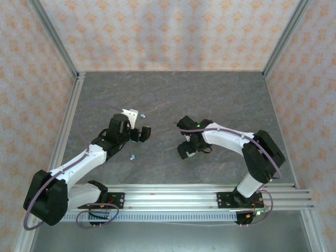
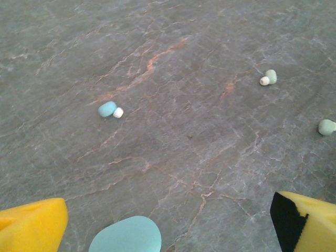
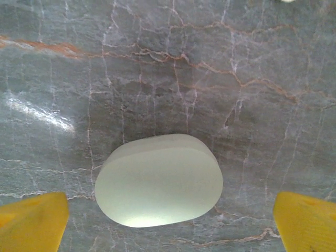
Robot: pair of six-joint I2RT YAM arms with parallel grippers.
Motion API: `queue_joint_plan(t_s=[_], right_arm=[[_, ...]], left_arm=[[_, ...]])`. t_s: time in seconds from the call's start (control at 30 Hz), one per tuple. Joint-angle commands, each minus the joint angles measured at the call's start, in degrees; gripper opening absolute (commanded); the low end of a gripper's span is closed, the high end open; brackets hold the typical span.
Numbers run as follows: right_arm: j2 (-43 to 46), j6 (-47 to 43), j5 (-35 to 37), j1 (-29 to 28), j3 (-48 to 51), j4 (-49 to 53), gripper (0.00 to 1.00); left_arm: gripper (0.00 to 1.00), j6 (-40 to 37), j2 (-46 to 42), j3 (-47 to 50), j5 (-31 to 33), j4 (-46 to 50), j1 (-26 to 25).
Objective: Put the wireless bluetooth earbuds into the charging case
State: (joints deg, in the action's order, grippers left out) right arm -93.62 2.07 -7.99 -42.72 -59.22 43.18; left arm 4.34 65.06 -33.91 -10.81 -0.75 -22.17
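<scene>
Wide room at the far edge of the grey stone surface [image 1: 173, 89]. A pale mint oval plastic case [image 3: 158, 181] sits below the right tool [image 3: 169, 220].

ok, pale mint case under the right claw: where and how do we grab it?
Probably from straight above, on its two long side walls. The pale mint case lies flat and closed, a low oval. The open right claw straddles its long axis, so a quarter wrist turn would pinch the narrower width.
</scene>
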Motion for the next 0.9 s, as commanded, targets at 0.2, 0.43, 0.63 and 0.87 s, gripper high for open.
queue_joint_plan(t_s=[0.2, 0.43, 0.63, 0.87], right_arm=[[-5.9, -4.4, -1.6, -0.2, -4.1, 2.4, 0.93], [-9.0, -4.1, -3.0, -0.2, -4.5, 0.9, 0.77], [-9.6, -2.0, -3.2, 0.0, -4.5, 1.6, 0.64], [-6.8, 3.3, -6.0, 1.2, -8.8, 6.7, 0.59]], left_arm=[[0.94, -2.8, -3.3, 2.9, -6.1, -3.5, -0.7], [0.94, -5.0, -5.2, 4.2, -6.0, -4.3, -0.7], [0.93, -6.5, -8.6, 6.0, -6.0, -4.6, -0.7], [0.87, -8.1, -10.6, 7.7, -13.7, -9.6, -1.2]])
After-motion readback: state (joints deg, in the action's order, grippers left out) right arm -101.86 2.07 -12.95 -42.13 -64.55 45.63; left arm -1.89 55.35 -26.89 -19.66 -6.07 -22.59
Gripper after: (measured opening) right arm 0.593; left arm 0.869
